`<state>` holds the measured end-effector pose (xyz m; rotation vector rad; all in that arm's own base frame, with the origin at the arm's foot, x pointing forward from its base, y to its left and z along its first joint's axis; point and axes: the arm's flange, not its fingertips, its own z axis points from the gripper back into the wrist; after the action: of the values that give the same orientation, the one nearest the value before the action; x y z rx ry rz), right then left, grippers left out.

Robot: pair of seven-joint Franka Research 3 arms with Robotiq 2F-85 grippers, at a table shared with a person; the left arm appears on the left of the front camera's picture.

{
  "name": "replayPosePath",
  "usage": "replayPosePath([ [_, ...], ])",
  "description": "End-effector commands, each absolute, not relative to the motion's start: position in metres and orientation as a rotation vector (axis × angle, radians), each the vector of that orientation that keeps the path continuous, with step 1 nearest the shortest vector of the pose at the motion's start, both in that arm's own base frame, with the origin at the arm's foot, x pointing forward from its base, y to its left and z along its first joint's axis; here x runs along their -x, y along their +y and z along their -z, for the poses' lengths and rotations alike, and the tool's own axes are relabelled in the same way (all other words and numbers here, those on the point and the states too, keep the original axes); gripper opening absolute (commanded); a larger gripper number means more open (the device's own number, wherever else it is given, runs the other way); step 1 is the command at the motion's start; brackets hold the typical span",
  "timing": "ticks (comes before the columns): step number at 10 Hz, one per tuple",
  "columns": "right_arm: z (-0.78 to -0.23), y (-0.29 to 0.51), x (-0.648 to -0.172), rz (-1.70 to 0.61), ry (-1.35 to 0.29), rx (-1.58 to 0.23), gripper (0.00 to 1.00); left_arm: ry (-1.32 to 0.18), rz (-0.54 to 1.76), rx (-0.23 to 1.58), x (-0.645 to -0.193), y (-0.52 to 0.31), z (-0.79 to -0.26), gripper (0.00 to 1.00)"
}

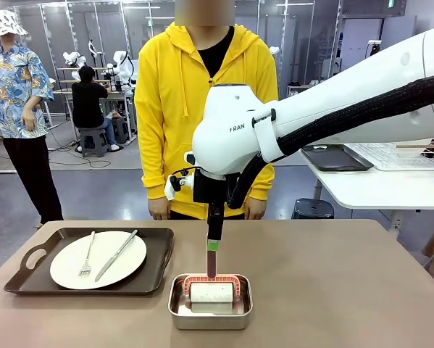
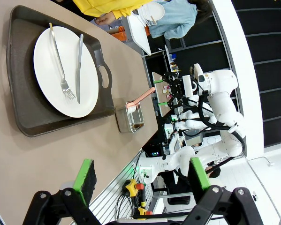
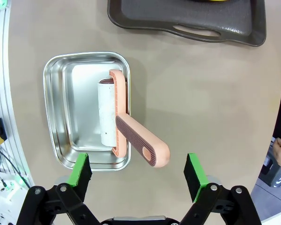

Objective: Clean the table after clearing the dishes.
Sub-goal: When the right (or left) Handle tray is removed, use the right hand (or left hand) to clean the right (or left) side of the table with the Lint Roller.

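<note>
Roller point(image 1: 211, 296) in steel pan point(image 1: 209, 322) — plate point(image 1: 64, 272) on tray point(image 1: 159, 254)

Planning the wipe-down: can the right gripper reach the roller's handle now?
Likely yes: the open right gripper hangs over the pink handle, which juts from the steel pan, nothing between.

- Right arm point(image 1: 325, 109): glossy white casing with rounded joint housings, running from the right edge to frame centre; grey lettering reading "FRAN" on the wrist housing.
- Cable sleeve point(image 1: 369, 105): black, corrugated, running along the arm's underside; a white strap point(image 1: 264, 134) clamps it at the wrist.
- Right gripper point(image 3: 138, 168): black linkage with silver pivot pins and bright green pads, lower frame.
- Left gripper point(image 2: 142, 176): same build, black links and green pads.
- Person point(image 1: 202, 94): yellow hooded sweatshirt with drawstrings and long cuffed sleeves, over a black top.
</note>
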<state>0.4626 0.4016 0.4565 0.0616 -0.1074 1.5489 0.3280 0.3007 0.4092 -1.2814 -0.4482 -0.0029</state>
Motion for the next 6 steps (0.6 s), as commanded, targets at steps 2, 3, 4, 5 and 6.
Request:
replayPosePath([
  [2, -0.4576, 0.4021, -0.4615, -1.551, -0.103, -0.061, 1.0, -0.455, 0.008, 1.283, -0.326, 0.302, -0.4105, 1.0],
  [3, -0.4576, 0.4021, -0.4615, -1.551, -0.103, -0.061, 1.0, -0.455, 0.008, 1.283, -0.326, 0.302, -0.4105, 1.0],
  [4, -0.4576, 0.4021, -0.4615, -1.551, -0.103, -0.061, 1.0, -0.455, 0.008, 1.283, -0.326, 0.302, -0.4105, 1.0],
  [5, -0.4576, 0.4021, -0.4615, -1.551, -0.103, -0.061, 1.0, -0.455, 0.008, 1.283, -0.326, 0.302, -0.4105, 1.0],
  [6, -0.4565, 0.4016, -0.4626, -1.549, -0.107, -0.062, 1.0, -0.455, 0.008, 1.283, -0.326, 0.302, -0.4105, 1.0],
])
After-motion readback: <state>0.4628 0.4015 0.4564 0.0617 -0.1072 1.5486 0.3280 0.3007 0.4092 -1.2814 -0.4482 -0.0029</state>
